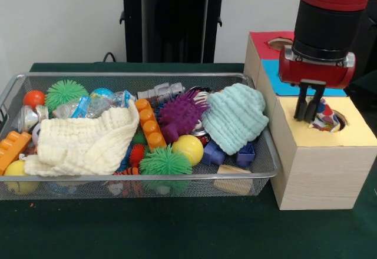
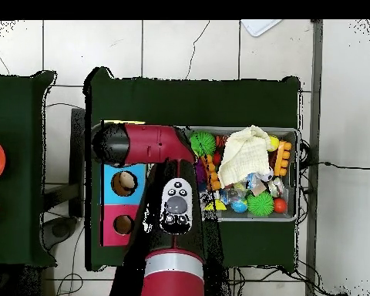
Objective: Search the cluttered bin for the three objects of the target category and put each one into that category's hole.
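My gripper (image 1: 306,118) hangs over the yellow end of the wooden box (image 1: 318,170), at the hole (image 1: 336,123) in its top. It is shut on nothing, beside a patterned cloth (image 1: 325,116) of red, blue and white that stands partly in that hole. In the wire bin (image 1: 268,170) to the left lie a cream muslin cloth (image 1: 82,144) and a mint knitted hat (image 1: 235,118) over the toys. In the overhead view the arm (image 2: 153,146) covers the gripper and the yellow hole. The cream cloth (image 2: 246,153) shows there in the bin (image 2: 294,135).
The box also has a blue section (image 1: 277,85) and a red section (image 1: 265,38), each with a hole (image 2: 124,183) (image 2: 123,224). The bin holds a purple spiky ball (image 1: 179,115), green spiky balls (image 1: 165,162), a yellow ball (image 1: 188,148) and orange bricks (image 1: 148,123).
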